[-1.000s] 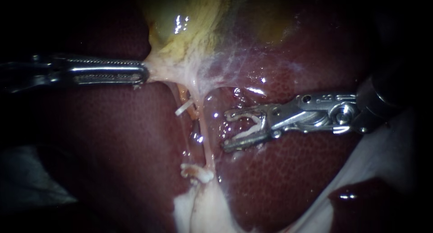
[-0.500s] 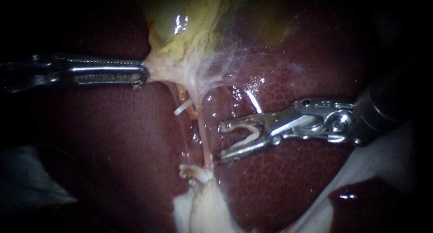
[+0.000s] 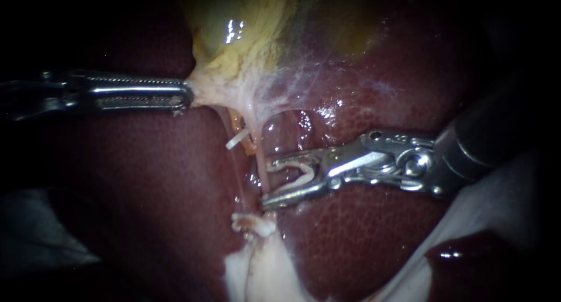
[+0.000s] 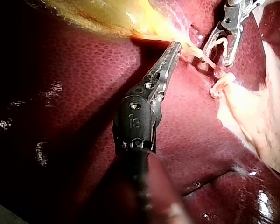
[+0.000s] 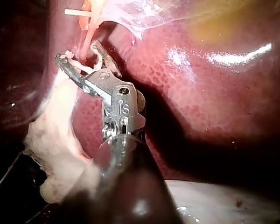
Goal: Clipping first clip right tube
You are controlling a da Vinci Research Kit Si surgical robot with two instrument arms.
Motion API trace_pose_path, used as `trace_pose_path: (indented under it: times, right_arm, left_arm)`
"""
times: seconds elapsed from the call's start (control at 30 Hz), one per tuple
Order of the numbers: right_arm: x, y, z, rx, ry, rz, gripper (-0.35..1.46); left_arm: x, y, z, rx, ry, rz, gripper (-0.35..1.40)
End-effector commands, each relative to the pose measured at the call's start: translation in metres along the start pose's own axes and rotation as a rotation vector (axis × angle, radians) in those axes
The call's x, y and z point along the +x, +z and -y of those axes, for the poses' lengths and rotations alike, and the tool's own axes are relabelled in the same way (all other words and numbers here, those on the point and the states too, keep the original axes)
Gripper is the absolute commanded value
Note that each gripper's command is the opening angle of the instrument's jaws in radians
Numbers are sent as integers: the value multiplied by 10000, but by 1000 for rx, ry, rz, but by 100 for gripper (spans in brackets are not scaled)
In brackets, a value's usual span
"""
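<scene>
The gallbladder is yellow-green against the dark red liver. My left instrument comes in level, jaws shut on the pale tissue at the gallbladder's neck, also seen in the left wrist view. Two thin tubes run down from there. The left tube carries a white clip. My right instrument holds an open white clip in wide-standing jaws. Their tips reach the right tube, one above and one below. The right wrist view shows the jaws astride that tube.
A frayed white stump sits where the tubes end, with pale fatty tissue below it. A white sheet lies under the right instrument's shaft. Thin filmy tissue spreads over the liver right of the neck.
My right instrument has moved left and slightly down, bringing the open clip from clear of the right tube to astride it. The left instrument has kept its hold and place.
</scene>
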Motion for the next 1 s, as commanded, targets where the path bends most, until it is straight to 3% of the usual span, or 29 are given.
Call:
trace_pose_path:
  times: [0.03, 0.23, 0.47, 1.0]
  right_arm:
    - [-1, 2, 1, 4, 4, 4, 49]
    - [-10, 11, 6, 62, 47, 7, 49]
    - [-9, 31, 14, 141, 82, -31, 49]
    - [-18, 64, 17, 177, 110, -80, 49]
  left_arm:
    - [-1, 1, 0, 1, 0, 0, -35]
    - [-1, 1, 0, 1, 0, 0, -35]
    - [0, 2, 0, 2, 0, 0, -35]
    - [0, 4, -2, 3, -1, 0, -35]
